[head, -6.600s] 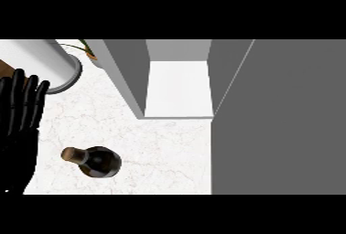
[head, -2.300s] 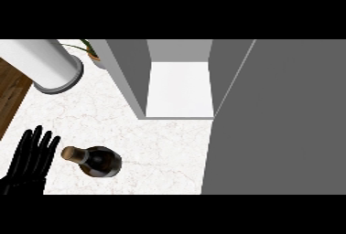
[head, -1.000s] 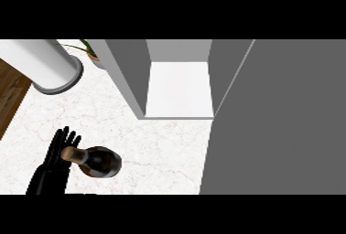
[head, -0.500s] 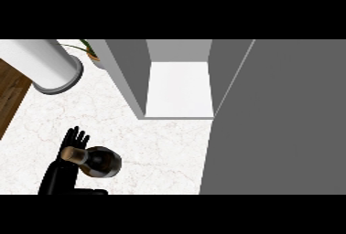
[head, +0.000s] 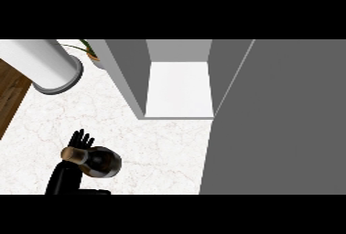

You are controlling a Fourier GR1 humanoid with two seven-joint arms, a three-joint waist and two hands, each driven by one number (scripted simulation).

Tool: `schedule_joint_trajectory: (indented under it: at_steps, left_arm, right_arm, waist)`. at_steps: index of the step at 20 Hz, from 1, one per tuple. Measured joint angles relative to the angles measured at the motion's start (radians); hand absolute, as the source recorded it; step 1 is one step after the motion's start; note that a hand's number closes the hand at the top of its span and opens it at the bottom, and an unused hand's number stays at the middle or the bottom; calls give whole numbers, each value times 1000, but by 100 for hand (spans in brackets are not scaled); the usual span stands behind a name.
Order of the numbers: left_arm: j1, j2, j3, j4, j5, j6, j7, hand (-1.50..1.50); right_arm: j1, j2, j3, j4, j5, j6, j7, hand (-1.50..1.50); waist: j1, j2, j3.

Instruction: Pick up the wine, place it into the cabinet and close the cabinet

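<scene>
One wine bottle (head: 96, 162), dark, with a cork-coloured top, stood low on the left of the pale marble worktop (head: 162, 146), viewed from steeply above. Sat out on the marble, well apart from the cabinet. Tight against its left side, the left hand (head: 82, 138), on a black forearm (head: 62, 179) from the lower edge. Fingers (head: 79, 135) straight and spread, tips poking out past the bottle's top. Hand released, not curled round the glass. Could not tell whether it touched the bottle or only overlapped it in the view. Up and to the right, the cabinet (head: 179, 89), open, its white floor showing between grey walls. Next to that, filling the right side, a broad grey panel (head: 283, 119). Up in the left corner, a white cylinder (head: 40, 64) with a grey ring at its base, green leaves (head: 86, 47) just beside it. Along the left edge, a strip of brown wood (head: 10, 91).
</scene>
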Motion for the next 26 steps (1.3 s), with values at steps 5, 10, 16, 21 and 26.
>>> schedule_joint_trajectory:
  at_steps: [5, 10, 16, 21, 26]
  left_arm:
    - [-26, -6, 6, 51, -4, -6, -30, -150]
    - [-76, -20, 18, 112, 12, -19, -52, 150]
    - [-132, -21, 1, 189, 9, -83, -99, 150]
    - [-156, -12, -29, 209, -51, -83, -157, 150]
    - [-189, 26, -27, 226, -110, -47, -198, 150]
  right_arm:
    - [22, -9, -10, 0, 1, 14, -19, -150]
    - [36, -5, 9, -1, 4, 13, -27, -150]
    - [45, -8, -6, 6, 4, 19, -47, -150]
    - [54, -6, -12, 4, 3, 23, -56, -150]
    - [43, -10, -34, 4, 0, 26, -44, -150]
  waist:
    - [0, 0, 0]
    - [-2, 0, 0]
    - [-3, 0, 1]
    - [-2, -1, 2]
    - [-2, -1, 1]
